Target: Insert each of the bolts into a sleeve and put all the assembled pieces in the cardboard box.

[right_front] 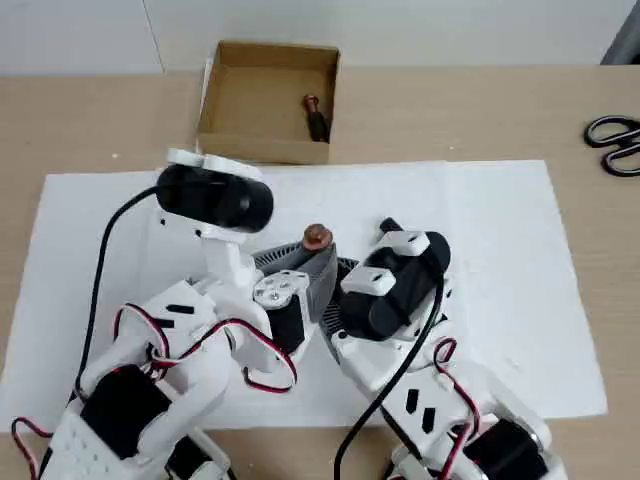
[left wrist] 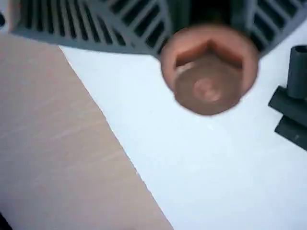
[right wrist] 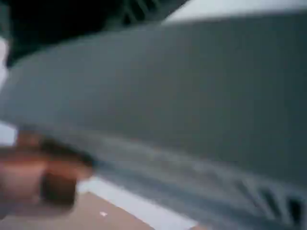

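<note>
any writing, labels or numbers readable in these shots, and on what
No text can be read.
bolt: a faint round mark on its head, too blurred to read.
cardboard box: plain walls, no print to be seen.
white sheet: blank.

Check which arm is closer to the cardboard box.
Left. The left arm sits just short of the near wall of the cardboard box; the right arm is farther back, toward its right.
</note>
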{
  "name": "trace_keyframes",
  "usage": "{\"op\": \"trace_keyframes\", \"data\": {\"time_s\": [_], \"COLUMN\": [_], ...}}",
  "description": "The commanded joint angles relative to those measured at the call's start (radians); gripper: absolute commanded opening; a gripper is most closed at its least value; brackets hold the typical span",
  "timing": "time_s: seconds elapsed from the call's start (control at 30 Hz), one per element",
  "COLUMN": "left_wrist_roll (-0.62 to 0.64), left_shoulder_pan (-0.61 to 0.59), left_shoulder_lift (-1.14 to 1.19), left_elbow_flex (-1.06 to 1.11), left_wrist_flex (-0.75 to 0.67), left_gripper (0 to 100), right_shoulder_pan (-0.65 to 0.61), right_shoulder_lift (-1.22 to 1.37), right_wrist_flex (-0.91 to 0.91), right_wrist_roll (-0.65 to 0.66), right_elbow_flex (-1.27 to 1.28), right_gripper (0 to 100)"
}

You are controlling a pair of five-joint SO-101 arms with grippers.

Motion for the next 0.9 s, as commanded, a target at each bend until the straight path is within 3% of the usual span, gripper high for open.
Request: {"op": "trace_keyframes", "data": {"time_s": [0.0, 0.4, 0.87], "left_wrist_roll": [-0.002, -0.069, -0.081], "left_shoulder_pan": [0.002, 0.083, 0.078], "left_shoulder_lift": [-0.014, -0.015, -0.015], "left_elbow_flex": [0.015, 0.18, 0.188], "left_wrist_flex": [0.025, 0.029, 0.021], "left_gripper": [1, 1, 1], "right_shoulder_pan": [0.019, 0.016, 0.019], "right_shoulder_lift": [-0.005, -0.005, -0.005], "right_wrist_flex": [-0.039, -0.041, -0.041], "right_wrist_roll": [0.029, 0.032, 0.032], "right_elbow_flex": [-0.009, -0.011, -0.011], "right_gripper": [0.2, 0.2, 0.2]}}
